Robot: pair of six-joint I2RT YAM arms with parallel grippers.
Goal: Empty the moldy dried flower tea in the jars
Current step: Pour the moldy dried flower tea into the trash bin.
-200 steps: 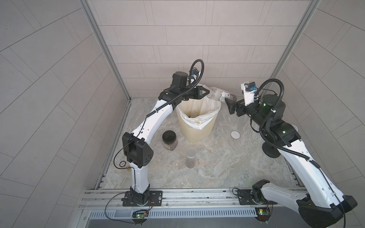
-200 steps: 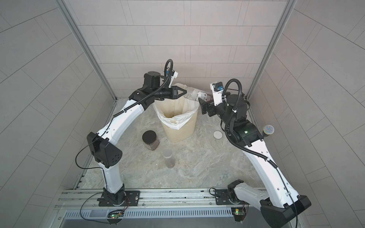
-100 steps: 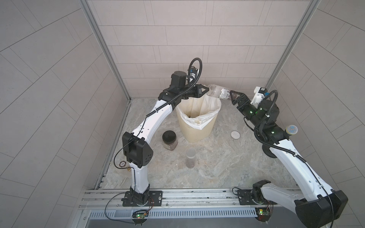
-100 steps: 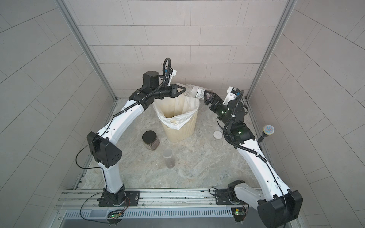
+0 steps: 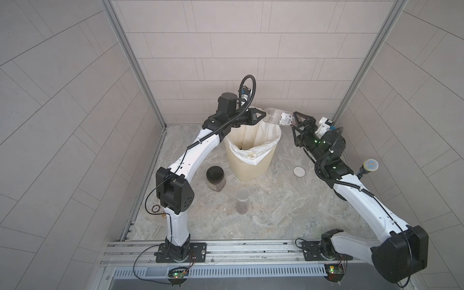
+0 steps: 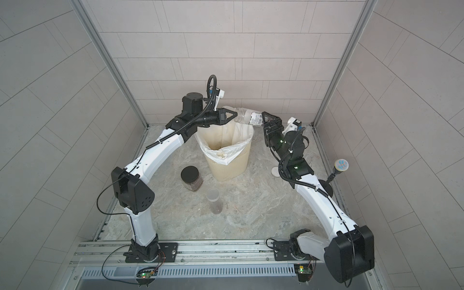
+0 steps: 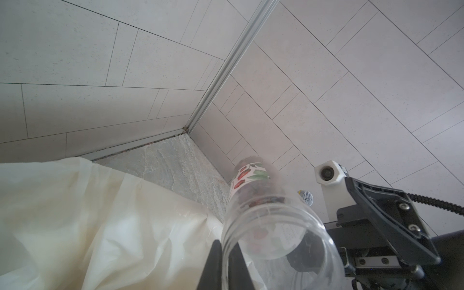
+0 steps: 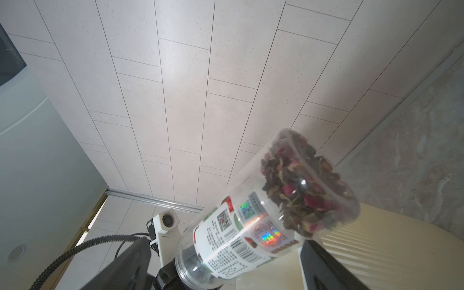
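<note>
Clear plastic and a printed label mark the labelled jar, which we see lying almost level, lidless, above the far-right rim of the cream ribbed bin. We find the left gripper pinching its mouth rim, with both fingers showing before the wrist view's edge cuts them off. Reddish-brown dried flower tea sits packed at the jar's base end. The right gripper stands spread around that base; we cannot tell whether either pad touches.

On the marble table, near and left of the bin, we see the black-lidded jar. Nearer than it is the tall slim cylinder. Each holds a dark layer low inside. A white lid lies right of the bin; in a top view the right arm hides part of that lid. Shadow keeps us from making out the bin's bottom.
</note>
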